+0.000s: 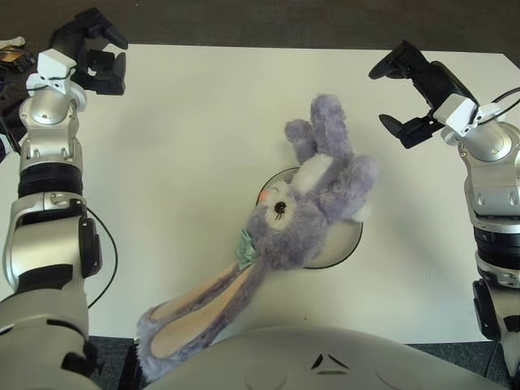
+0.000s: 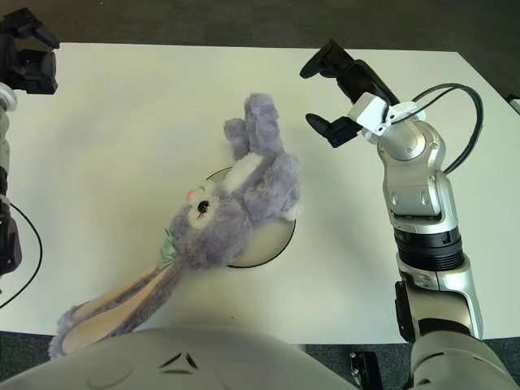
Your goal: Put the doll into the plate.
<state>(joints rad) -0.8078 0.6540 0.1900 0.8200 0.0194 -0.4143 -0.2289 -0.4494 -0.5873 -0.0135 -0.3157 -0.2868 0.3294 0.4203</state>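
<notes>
Hovering at the table's (image 1: 179,146) far left corner, the left hand (image 1: 91,58) holds nothing, its fingers loosely curled. Opposite it, near the far right edge, the right hand (image 1: 410,85) is partly open and empty. Between them, well apart from both, the doll (image 1: 301,211) lies across the plate (image 1: 345,240), ears trailing past the near edge.

Even, bright overhead light fills both views. The white table (image 1: 203,146) reads almost flat, with mild glare and only faint, soft shadows. The plush rabbit (image 1: 305,207) partly hides the thin dark rim of the plate (image 1: 345,244) beneath it. Metal arm segments carry soft highlights. The dark floor (image 1: 268,20) beyond the far edge stays dim. Focus is crisp across the table; table edges bow slightly toward the corners.
</notes>
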